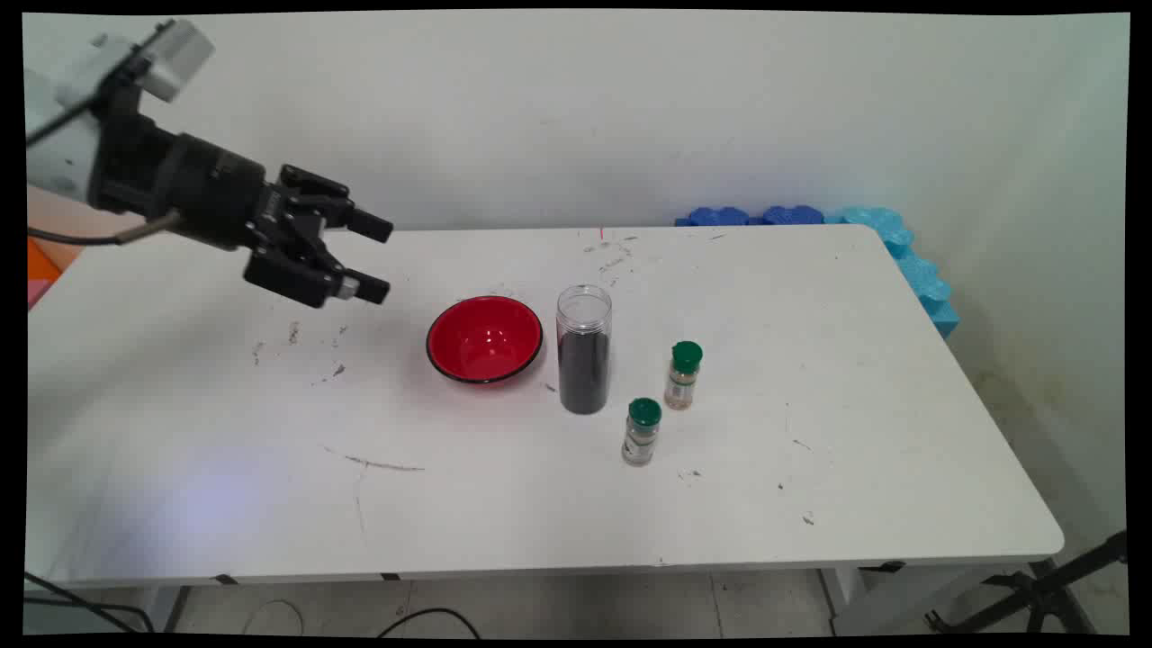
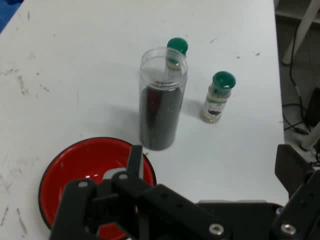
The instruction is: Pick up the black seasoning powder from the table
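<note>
My black gripper [image 1: 382, 259] hangs open above the table's left part, pointing right, with nothing between its fingers. Nearest to it, to the right, is an empty red bowl with a black rim [image 1: 484, 339] [image 2: 75, 172]. Just right of the bowl stands a clear open jar [image 1: 584, 349] [image 2: 161, 97], its lower half filled with dark contents. Two small spice bottles with green caps stand beyond it: one [image 1: 683, 375] [image 2: 176, 50] partly hidden behind the jar in the hand view, the other [image 1: 642, 432] [image 2: 218, 97] nearer the table's front.
The white table [image 1: 225, 450] carries scuff marks. Blue foam blocks [image 1: 864, 243] line its back right corner against the wall. Cables and a stand's black legs [image 1: 1044, 589] lie on the floor beside the table.
</note>
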